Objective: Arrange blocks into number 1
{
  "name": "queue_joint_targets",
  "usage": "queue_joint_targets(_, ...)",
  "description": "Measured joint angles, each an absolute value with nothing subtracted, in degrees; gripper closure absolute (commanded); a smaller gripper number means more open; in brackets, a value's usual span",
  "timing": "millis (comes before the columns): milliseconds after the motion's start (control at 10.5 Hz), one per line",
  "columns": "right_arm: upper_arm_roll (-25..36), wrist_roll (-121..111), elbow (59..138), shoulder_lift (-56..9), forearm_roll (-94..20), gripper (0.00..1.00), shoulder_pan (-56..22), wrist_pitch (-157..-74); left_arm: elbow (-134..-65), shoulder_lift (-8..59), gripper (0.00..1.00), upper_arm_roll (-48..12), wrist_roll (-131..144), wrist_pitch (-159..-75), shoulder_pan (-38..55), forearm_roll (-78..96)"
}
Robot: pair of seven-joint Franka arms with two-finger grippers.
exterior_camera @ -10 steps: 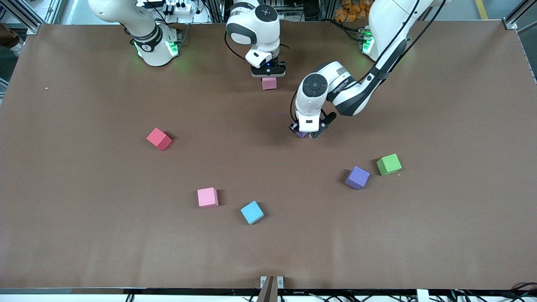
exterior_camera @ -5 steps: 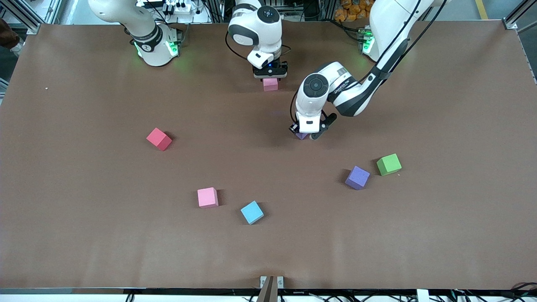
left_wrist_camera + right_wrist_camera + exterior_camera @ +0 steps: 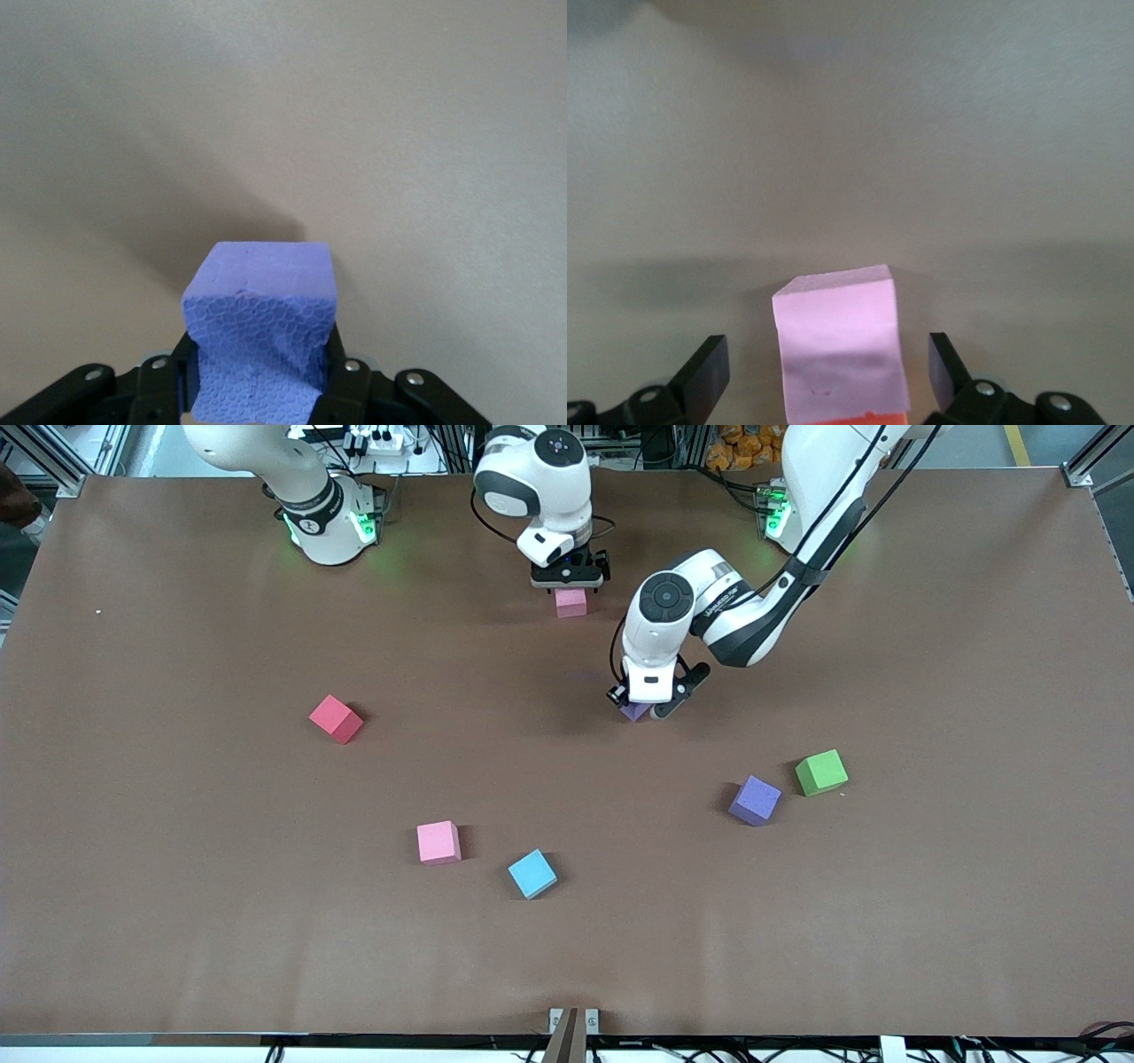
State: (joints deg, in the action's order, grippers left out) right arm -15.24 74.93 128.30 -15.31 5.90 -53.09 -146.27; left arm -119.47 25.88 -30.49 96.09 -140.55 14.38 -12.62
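Operator: Since one second ago, what has changed?

Manual: You will find the right hand [image 3: 570, 583] raised slightly off the pink block [image 3: 570, 602] near the robots' bases, with both fingers [image 3: 700, 374] now spread apart and clear of the block's sides. That pink block sits against an orange block [image 3: 864, 418], of which only a thin edge shows in the right wrist view. The left hand [image 3: 644, 705] has shifted a little and is clamped on a purple block [image 3: 260, 341], whose foam sides are squeezed in between the fingers.

Operator: Where are the other blocks?

Manual: You will see the red block [image 3: 336, 718] toward the right arm's end. A second pink block [image 3: 438, 842] and the blue block [image 3: 532, 873] lie near each other, nearer the front camera. A second purple block [image 3: 755, 800] lies just beside the green block [image 3: 821, 771], toward the left arm's end.

Operator: Any readable markings?

Manual: You will note lettering on the left arm's forearm, too small to read.

Operator: Surface and room?

Manual: You are working on a matte brown counter [image 3: 177, 912]. Green lights glow at both arm bases. Cables, aluminium framing and a power strip [image 3: 372, 440] line the edge at the bases.
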Motion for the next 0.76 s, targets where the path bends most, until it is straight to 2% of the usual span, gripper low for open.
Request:
queue_joint_targets(286, -21.6, 75.1, 134.5, -6.6, 6.3, 0.01, -43.7, -144.1, -119.4, 25.4, 1.00, -30.7, 94.3, -140.5, 16.3, -13.4)
queue_joint_targets(571, -23.9, 75.1, 137.7, 1.1, 6.8, 0.01, -35.5, -131.6, -119.4, 25.5, 1.00, -30.7, 93.9, -140.5, 19.9, -15.9)
queue_joint_targets(762, -24.1, 72.5, 138.0, 4.1, 7.0, 0.01, -29.5, -126.1, -119.2, 25.5, 1.00, -30.9, 93.9, -140.6, 23.6, -16.4)
